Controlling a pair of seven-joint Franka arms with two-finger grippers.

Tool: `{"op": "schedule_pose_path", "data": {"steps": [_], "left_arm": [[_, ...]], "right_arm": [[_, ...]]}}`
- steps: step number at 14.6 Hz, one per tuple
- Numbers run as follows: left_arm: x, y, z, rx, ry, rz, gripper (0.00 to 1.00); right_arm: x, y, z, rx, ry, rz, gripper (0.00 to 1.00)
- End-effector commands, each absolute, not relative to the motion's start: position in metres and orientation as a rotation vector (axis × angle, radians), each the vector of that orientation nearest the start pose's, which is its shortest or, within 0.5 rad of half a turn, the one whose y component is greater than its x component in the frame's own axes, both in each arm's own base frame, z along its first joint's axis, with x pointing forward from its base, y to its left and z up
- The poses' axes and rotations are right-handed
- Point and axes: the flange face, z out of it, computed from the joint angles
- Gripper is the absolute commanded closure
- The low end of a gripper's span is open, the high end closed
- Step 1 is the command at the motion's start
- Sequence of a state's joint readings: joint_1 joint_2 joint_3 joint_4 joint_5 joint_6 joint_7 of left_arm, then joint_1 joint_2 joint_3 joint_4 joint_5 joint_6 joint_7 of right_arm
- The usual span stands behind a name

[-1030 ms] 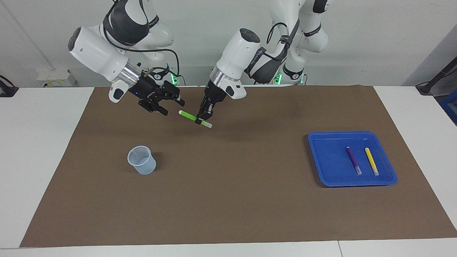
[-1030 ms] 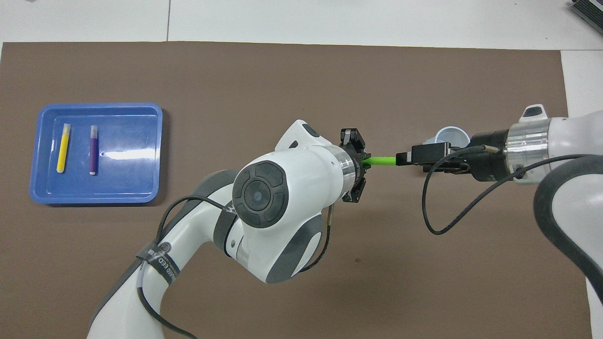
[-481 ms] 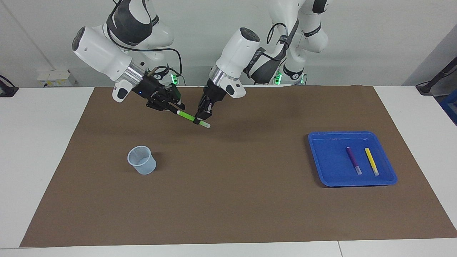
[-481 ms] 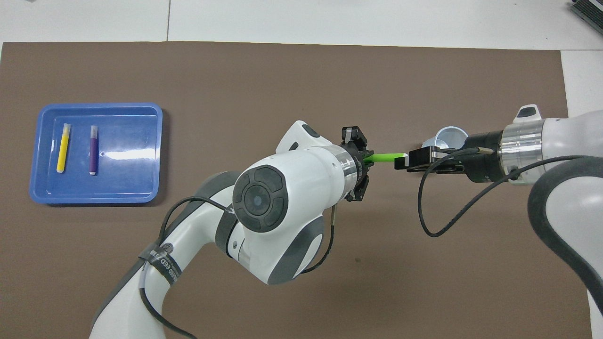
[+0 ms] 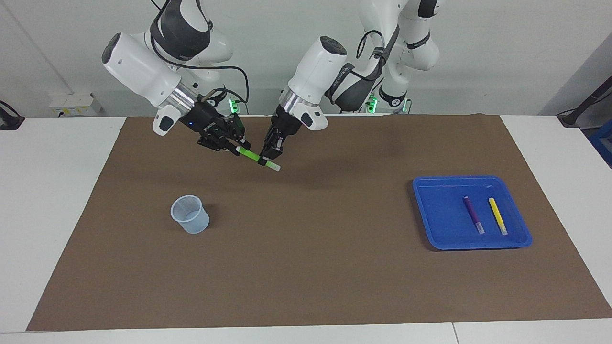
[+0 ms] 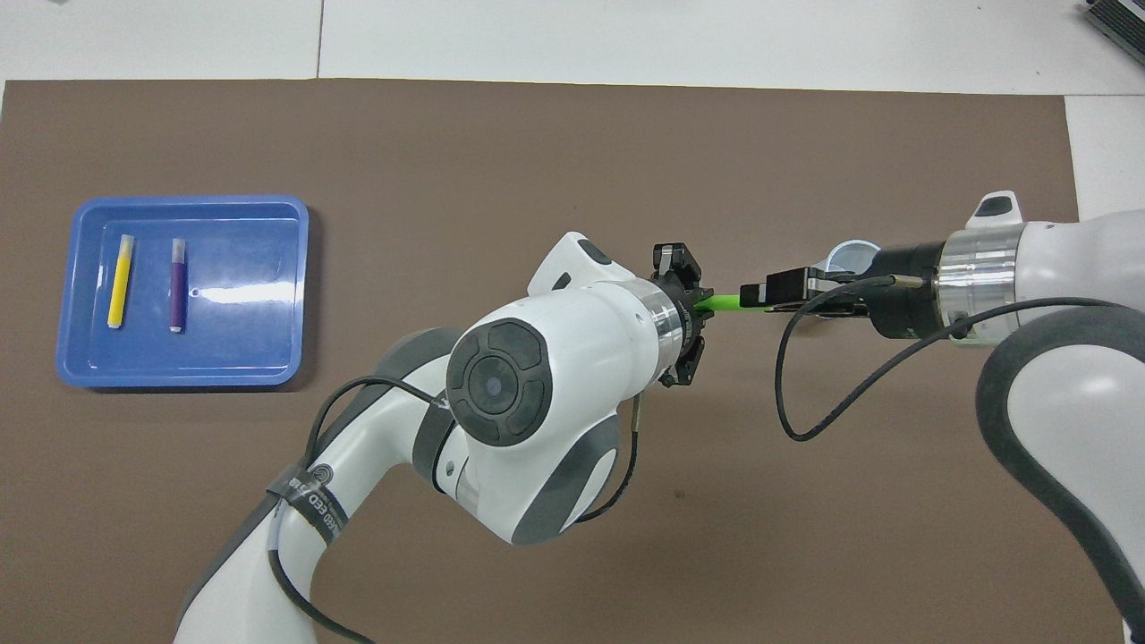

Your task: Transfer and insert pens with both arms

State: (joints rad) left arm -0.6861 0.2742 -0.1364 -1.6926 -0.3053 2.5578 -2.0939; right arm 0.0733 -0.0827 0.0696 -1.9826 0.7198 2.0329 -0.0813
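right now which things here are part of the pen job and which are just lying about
In the job:
bright green marker pen, held in the air by the left tool
purple marker pen and yellow marker pen in the blue plastic tray
translucent plastic cup

Lying about:
brown table mat

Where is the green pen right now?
The green pen is in the air over the mat, with one end between the right pincer's open jaws and gripped nearer its whitish end by the left pincer, nearer the robots than the cup.

A pale plastic cup (image 5: 190, 214) and a blue tray (image 5: 430, 210) rest well apart on brown matting (image 5: 306, 267).
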Motion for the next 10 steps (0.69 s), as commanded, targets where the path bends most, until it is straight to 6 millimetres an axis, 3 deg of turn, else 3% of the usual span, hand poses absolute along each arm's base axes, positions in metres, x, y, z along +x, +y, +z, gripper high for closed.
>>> {"op": "schedule_pose_path", "data": {"steps": [1,4,8,10], "left_arm": [[0.4666,-0.4969,0.5033,1.831,1.703,-0.272,0.95],[0.4666,-0.4969,0.5033,1.832,1.701,-0.272,0.94],[0.4673,-0.4961,0.5025,1.832,1.704,-0.271,0.94],[0.4680,-0.4954,0.5025,1.832,1.704,-0.269,0.93]], "right_arm": [[0.5411,0.1210,0.5236,-2.469,0.058,-0.157,0.62],[0.5408,0.1210,0.5244,-2.469,0.055,-0.159,0.67],[0.5408,0.1203,0.5243,-2.469,0.053,-0.159,1.00],[0.5411,0.1203,0.5235,-2.470,0.053,-0.158,1.00]]}}
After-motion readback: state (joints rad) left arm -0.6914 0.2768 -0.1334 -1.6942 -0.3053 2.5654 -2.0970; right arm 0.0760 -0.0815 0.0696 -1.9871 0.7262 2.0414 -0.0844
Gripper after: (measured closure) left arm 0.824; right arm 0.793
